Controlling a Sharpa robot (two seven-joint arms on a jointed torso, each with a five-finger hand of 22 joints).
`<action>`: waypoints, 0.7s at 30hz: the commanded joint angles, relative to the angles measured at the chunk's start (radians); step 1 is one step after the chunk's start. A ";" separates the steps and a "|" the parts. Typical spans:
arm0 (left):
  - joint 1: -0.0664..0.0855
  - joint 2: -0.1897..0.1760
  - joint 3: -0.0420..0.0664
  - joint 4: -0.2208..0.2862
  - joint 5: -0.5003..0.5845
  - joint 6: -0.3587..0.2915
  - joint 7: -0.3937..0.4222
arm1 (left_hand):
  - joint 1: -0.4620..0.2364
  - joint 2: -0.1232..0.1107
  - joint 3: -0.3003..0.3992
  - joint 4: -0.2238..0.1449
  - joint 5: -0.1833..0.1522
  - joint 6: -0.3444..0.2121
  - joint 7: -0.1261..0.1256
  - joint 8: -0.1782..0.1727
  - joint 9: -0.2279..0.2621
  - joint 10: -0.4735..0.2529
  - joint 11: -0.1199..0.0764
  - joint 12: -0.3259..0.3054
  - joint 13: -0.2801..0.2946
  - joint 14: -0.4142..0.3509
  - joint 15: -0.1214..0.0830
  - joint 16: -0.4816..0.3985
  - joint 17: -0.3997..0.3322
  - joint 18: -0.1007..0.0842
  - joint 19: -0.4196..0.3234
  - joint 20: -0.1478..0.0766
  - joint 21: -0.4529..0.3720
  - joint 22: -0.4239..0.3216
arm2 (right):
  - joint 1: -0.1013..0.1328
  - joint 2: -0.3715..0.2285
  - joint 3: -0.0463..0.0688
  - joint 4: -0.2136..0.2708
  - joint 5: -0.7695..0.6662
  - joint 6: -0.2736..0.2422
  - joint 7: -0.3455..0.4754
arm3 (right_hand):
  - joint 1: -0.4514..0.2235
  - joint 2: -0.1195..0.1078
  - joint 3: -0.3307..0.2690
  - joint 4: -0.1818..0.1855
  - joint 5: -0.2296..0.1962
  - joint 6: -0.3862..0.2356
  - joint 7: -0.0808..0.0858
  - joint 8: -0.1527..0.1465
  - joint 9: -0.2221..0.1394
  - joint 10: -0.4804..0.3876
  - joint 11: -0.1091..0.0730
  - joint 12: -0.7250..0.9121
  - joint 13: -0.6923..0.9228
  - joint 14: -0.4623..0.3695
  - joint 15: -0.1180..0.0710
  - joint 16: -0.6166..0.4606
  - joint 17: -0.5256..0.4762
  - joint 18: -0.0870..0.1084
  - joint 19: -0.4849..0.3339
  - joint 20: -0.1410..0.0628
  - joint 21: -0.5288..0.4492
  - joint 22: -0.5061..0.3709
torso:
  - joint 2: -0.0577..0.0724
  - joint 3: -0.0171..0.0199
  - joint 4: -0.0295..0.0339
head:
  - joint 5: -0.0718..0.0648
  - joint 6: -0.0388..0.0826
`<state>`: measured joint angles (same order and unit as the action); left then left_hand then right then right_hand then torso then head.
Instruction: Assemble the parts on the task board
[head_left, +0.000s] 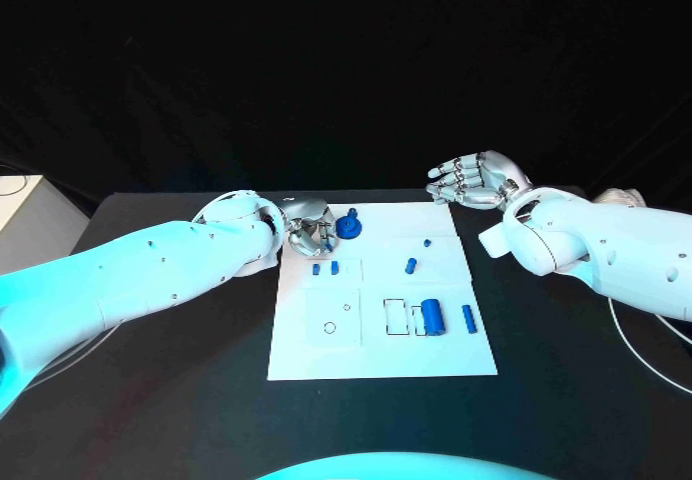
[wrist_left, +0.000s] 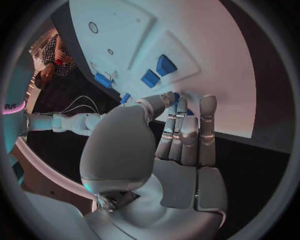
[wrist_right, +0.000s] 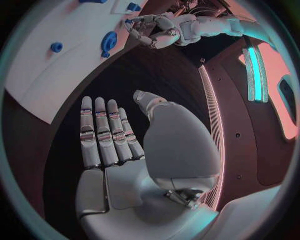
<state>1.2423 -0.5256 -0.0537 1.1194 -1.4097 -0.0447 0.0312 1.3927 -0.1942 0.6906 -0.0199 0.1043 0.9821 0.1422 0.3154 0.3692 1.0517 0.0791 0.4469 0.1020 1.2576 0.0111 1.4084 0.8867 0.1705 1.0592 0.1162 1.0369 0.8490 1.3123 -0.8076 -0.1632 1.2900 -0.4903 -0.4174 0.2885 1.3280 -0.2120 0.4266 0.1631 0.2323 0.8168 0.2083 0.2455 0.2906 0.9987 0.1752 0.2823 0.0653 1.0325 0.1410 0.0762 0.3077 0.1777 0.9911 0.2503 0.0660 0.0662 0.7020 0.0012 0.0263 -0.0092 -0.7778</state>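
The white task board (head_left: 382, 345) lies mid-table. A round blue part (head_left: 348, 227) sits at its far left corner, and my left hand (head_left: 307, 233) hovers just beside it with its fingers pointing down and a small blue piece gripped. In the left wrist view the fingertips (wrist_left: 187, 107) hang over the board's edge (wrist_left: 212, 55), with a bit of blue behind them. Two small blue parts (head_left: 326, 268), a short peg (head_left: 411, 265), a thick cylinder (head_left: 431, 316) and a thin bar (head_left: 469, 318) lie on the board. My right hand (head_left: 476, 180) is raised beyond the far right corner, fingers apart and empty.
A white box (head_left: 26, 215) stands at the table's left edge. A thin cable (head_left: 642, 335) runs on the right, under my right arm. The board carries outlined slots (head_left: 394, 316) and a small ring mark (head_left: 330, 327) on its near half.
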 joint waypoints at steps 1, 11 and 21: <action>-0.002 -0.001 -0.002 0.003 -0.021 0.046 -0.013 | -0.006 0.005 -0.003 -0.009 -0.002 0.016 0.000 -0.001 0.003 0.013 0.000 -0.003 0.007 -0.006 0.001 -0.003 0.004 0.002 -0.006 0.002 0.001 0.003 | 0.000 0.001 0.001 0.000 0.000 0.005 0.011 | -0.003 -0.001 0.005 -0.002 0.005 0.011 0.033 -0.006 -0.002 0.006 0.003 -0.007 -0.001 0.005 -0.001 -0.004 -0.005 0.007 0.001 0.001 0.000 -0.001 | 0.000 -0.0003 0.0004 | 0.000 -0.002; -0.002 -0.003 -0.002 0.005 -0.019 0.039 -0.004 | -0.009 0.003 -0.012 -0.011 -0.003 0.018 -0.001 -0.005 0.004 0.018 -0.002 0.000 0.013 -0.004 0.000 0.000 0.008 0.002 -0.007 0.001 0.001 0.004 | 0.000 0.001 0.001 -0.001 0.000 0.005 0.011 | -0.003 -0.001 0.005 -0.002 0.005 0.011 0.033 -0.006 -0.002 0.006 0.003 -0.007 -0.001 0.005 -0.001 -0.004 -0.005 0.007 0.001 0.001 0.000 -0.001 | -0.001 -0.0002 0.0008 | 0.000 -0.003; -0.002 -0.005 -0.002 0.001 -0.014 0.030 -0.003 | -0.016 0.000 -0.026 -0.012 -0.003 -0.015 0.006 -0.034 -0.004 -0.007 0.006 -0.005 0.023 -0.021 0.006 -0.002 -0.015 0.005 -0.024 0.004 -0.016 -0.014 | 0.000 0.002 0.001 -0.002 0.000 0.004 0.011 | -0.003 -0.001 0.005 -0.002 0.005 0.011 0.033 -0.006 -0.002 0.006 0.003 -0.007 -0.001 0.005 -0.001 -0.004 -0.005 0.007 0.001 0.001 0.000 -0.001 | 0.000 -0.0001 0.0001 | 0.000 0.000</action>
<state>1.2423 -0.5292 -0.0542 1.1225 -1.4166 -0.0384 0.0297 1.3833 -0.1928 0.6700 -0.0315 0.1043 0.9753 0.1480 0.2833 0.3663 1.0518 0.0839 0.4446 0.1246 1.2431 0.0183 1.4084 0.8750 0.1703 1.0434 0.1211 1.0241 0.8374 1.3123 -0.8065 -0.1632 1.2880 -0.4903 -0.4174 0.2885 1.3280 -0.2120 0.4267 0.1631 0.2323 0.8206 0.2120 0.2455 0.2890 0.9987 0.1752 0.2785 0.0653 1.0325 0.1410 0.0762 0.3036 0.1777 0.9911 0.2503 0.0660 0.0662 0.7012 0.0009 0.0267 -0.0093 -0.7786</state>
